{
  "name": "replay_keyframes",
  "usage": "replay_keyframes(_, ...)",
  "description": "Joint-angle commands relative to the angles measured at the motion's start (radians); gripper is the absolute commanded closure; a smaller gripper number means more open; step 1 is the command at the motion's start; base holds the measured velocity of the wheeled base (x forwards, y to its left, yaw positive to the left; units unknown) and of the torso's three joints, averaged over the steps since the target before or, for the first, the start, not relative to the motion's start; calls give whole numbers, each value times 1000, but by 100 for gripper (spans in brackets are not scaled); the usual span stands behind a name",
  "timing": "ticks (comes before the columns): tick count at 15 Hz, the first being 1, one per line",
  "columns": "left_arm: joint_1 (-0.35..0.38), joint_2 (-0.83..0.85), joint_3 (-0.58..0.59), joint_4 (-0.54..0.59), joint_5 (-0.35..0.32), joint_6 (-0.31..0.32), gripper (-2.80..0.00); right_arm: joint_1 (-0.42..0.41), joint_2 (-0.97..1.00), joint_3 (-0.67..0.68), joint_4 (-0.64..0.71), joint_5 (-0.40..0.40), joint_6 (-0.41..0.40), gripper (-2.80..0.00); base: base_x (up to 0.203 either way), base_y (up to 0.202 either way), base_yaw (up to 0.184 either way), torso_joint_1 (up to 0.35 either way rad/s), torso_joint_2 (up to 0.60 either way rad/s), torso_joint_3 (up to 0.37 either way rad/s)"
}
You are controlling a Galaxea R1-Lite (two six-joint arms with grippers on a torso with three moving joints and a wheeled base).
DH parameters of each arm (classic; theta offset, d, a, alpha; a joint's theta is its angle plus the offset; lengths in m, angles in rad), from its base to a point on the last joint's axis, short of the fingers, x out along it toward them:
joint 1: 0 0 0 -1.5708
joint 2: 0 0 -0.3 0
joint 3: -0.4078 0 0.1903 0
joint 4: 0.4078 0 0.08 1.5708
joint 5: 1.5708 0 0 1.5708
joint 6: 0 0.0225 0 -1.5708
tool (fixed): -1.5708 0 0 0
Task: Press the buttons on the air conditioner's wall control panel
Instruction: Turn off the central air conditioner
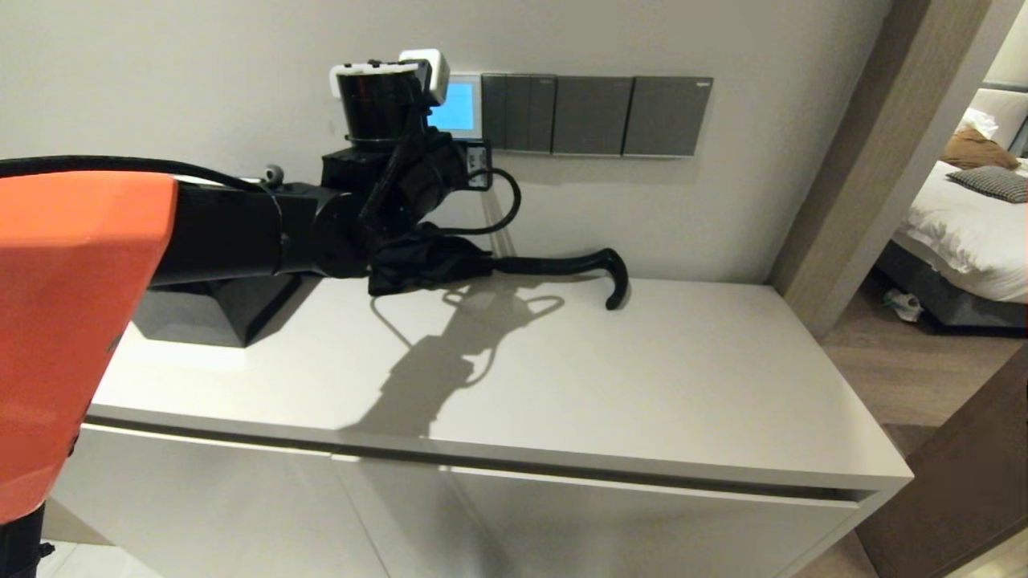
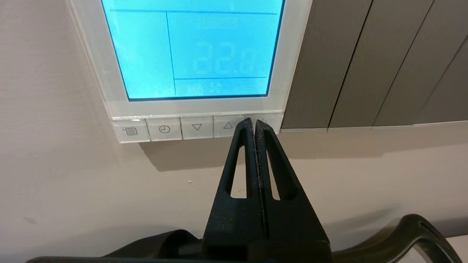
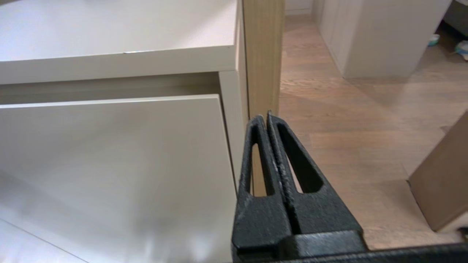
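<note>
The white-framed control panel [image 2: 197, 106] with a lit light-blue screen hangs on the wall; in the head view [image 1: 461, 106] my left wrist hides part of it. A row of small pale buttons [image 2: 164, 129] runs along its lower edge. My left gripper [image 2: 253, 121] is shut and empty, its tips at the button at the end of the row nearest the dark plates, beside the up-arrow button [image 2: 227, 126]. My right gripper [image 3: 265, 117] is shut and empty, parked low beside the cabinet's front corner, out of the head view.
Dark grey switch plates [image 1: 598, 116] sit right of the panel. A black folded umbrella [image 1: 514, 265] with a hooked handle lies on the white cabinet top [image 1: 642, 385] against the wall. A black box [image 1: 201, 313] stands at left. A doorway to a bedroom opens at right.
</note>
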Motion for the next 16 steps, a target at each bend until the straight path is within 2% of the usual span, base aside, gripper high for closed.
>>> replay_keyframes(1,0,11,-10,-4,2,0,0,-1,0,2,0,0,0,0,0,0,0,0,0,0)
replay_keyframes(8,-23,-39,27,-7,5,-1,0,0,0,2,0,0,0,0,0,0,0,0,0,0)
replay_keyframes(13,-68,-236,153,-18,9,-1,0,0,0,2,0,0,0,0,0,0,0,0,0,0)
replay_keyframes(16,-80,-371,288,-19,8,-3,0,0,0,2,0,0,0,0,0,0,0,0,0,0)
